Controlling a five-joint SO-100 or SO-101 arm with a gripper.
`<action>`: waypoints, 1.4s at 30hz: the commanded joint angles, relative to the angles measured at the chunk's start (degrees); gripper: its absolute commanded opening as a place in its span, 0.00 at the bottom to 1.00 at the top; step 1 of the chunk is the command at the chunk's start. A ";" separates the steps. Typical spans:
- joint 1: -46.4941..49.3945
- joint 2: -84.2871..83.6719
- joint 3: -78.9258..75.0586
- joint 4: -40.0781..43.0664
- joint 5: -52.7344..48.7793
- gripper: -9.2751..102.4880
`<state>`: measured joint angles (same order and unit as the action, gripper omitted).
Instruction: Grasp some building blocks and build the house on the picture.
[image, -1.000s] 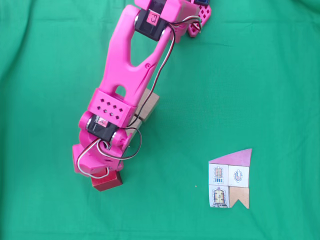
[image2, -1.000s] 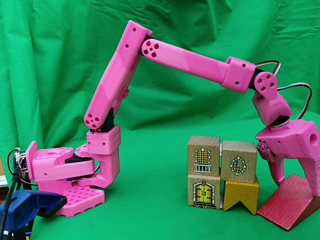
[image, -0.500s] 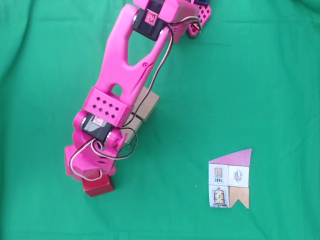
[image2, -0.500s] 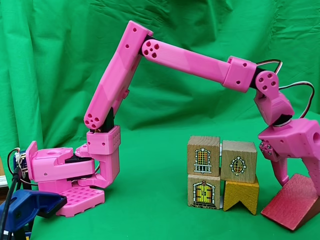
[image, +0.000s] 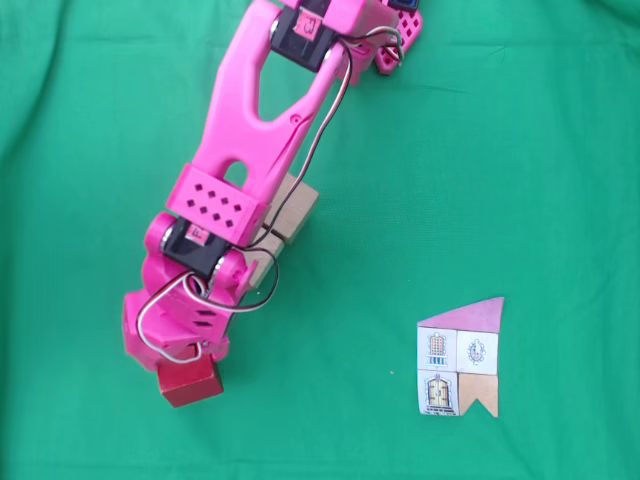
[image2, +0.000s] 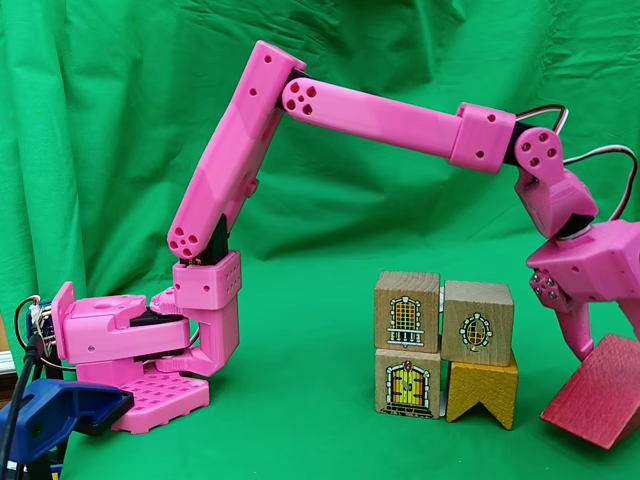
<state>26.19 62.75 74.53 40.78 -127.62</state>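
Note:
In a fixed view from the side, the building blocks stand as a small wall: two tan cubes with window prints (image2: 407, 311) (image2: 478, 322) on a door cube (image2: 407, 383) and a yellow notched block (image2: 482, 392). My pink gripper (image2: 612, 346) is shut on the dark-red block (image2: 600, 395), which hangs tilted just right of the wall. In a fixed view from above, the gripper (image: 185, 358) holds that red block (image: 190, 383) at lower left. The arm partly hides the tan blocks (image: 293, 206). The picture (image: 460, 356) of the house lies flat at lower right.
Green cloth (image: 500, 150) covers the table and hangs behind as a backdrop. The arm's pink base (image2: 130, 360) stands at the left, with a blue clamp (image2: 50, 410) beside it. The arm (image2: 380, 110) arches over the block wall.
The gripper has carried the dark-red block away from the wall: rightward and slightly up from the side, down and left from above. The stacked blocks have not moved.

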 joint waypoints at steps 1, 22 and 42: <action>-0.26 6.86 -2.90 0.26 0.26 0.27; -0.26 16.44 -2.72 0.62 11.69 0.28; -0.53 27.86 -2.81 21.27 26.10 0.28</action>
<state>26.10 85.52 74.62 60.03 -101.87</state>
